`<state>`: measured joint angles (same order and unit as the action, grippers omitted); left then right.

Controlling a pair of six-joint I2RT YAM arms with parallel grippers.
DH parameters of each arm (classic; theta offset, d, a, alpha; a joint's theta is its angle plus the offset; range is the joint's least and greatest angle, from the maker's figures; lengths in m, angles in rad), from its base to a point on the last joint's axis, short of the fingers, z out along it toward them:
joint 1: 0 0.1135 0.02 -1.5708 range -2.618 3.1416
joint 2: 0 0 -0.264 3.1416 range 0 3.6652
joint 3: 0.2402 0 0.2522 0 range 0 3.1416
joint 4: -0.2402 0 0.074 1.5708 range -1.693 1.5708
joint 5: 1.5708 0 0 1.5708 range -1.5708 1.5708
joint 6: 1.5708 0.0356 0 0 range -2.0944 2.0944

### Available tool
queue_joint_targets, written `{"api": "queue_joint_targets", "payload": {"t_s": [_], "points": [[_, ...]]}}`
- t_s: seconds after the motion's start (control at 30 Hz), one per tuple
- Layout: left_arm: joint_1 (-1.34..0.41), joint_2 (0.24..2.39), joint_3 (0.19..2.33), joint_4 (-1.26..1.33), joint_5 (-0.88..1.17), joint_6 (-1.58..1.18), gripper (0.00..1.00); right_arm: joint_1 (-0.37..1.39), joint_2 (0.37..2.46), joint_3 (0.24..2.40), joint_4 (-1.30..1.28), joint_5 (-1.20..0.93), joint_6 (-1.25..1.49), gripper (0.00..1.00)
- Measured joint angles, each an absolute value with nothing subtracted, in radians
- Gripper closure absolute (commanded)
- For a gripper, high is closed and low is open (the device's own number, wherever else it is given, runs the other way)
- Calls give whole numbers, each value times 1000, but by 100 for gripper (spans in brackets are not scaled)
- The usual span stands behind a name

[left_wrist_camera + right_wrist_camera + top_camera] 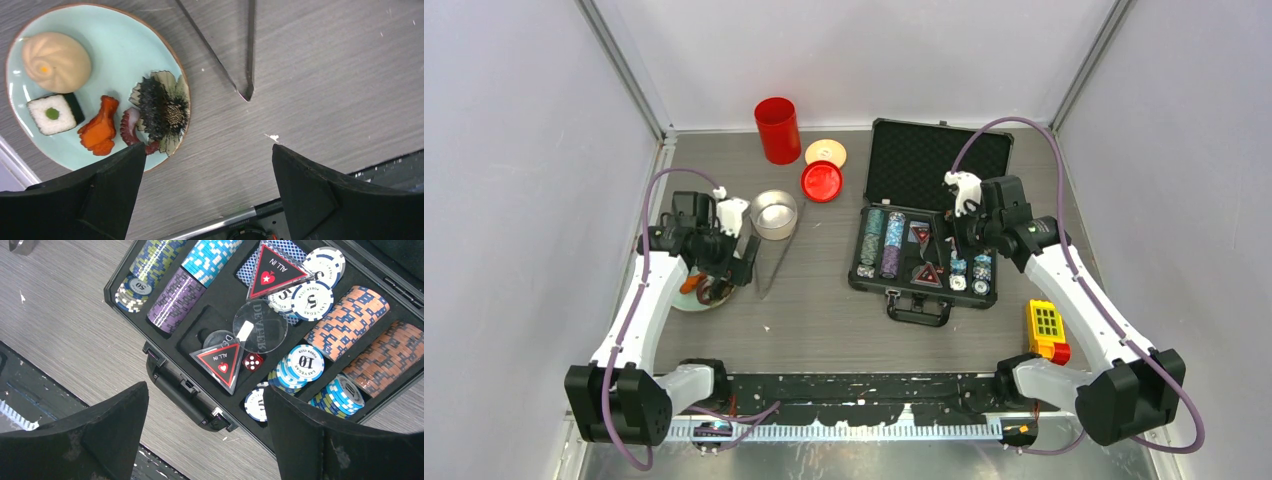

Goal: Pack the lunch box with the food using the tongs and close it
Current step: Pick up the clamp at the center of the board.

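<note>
**Two sets of jaws spread, nothing gripped**

The left end effector hangs wide open above the edge of the teal plate, where the food lies. The tongs lie on the worktop just beside the plate. The steel lunch box stands behind them, its cream lid well apart. The right end effector gapes over the poker-chip case.

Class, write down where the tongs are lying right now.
Top view, left side: the tongs lie on the table just below the steel lunch box, right of the food plate.
</note>
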<state>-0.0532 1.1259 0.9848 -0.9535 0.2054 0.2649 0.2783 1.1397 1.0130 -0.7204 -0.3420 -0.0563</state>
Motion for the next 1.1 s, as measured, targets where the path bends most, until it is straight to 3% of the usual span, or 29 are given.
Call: {"api": "queue_joint_targets", "payload": {"t_s": [0.17, 0.53, 0.9, 1.1], "points": [[-53, 1156, 997, -884, 147, 178, 0, 278, 1146, 1014, -696, -342, -19, 11], [-71, 1369, 1036, -667, 59, -121, 47, 278, 1258, 1121, -696, -364, 38, 11], [-105, 1622, 1023, -560, 29, -233, 59, 278, 1257, 1126, -698, -363, 47, 11], [-110, 1686, 1024, -525, 22, -257, 81, 278, 1257, 1126, -698, -360, 47, 11]]}}
